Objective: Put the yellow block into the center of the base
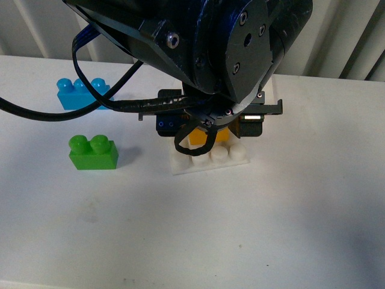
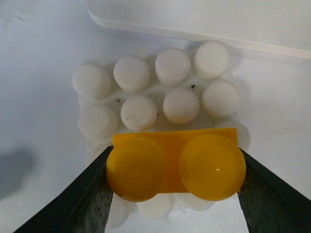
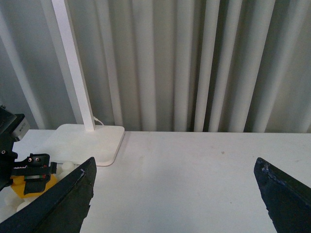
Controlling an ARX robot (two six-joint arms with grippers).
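The left hand (image 2: 175,170) is clamped on the yellow block (image 2: 172,148), one finger against each short end face. The block is positioned on or just above the base (image 2: 132,74), near its middle; full seating cannot be confirmed. The block is judged light, rigid and smooth, so a firm end grip is advised. The right hand (image 3: 174,191) is spread apart, empty, well away from the base.

Table (image 1: 295,208), base (image 1: 220,156), two bricks (image 1: 93,153), likely lamp foot (image 3: 92,141)
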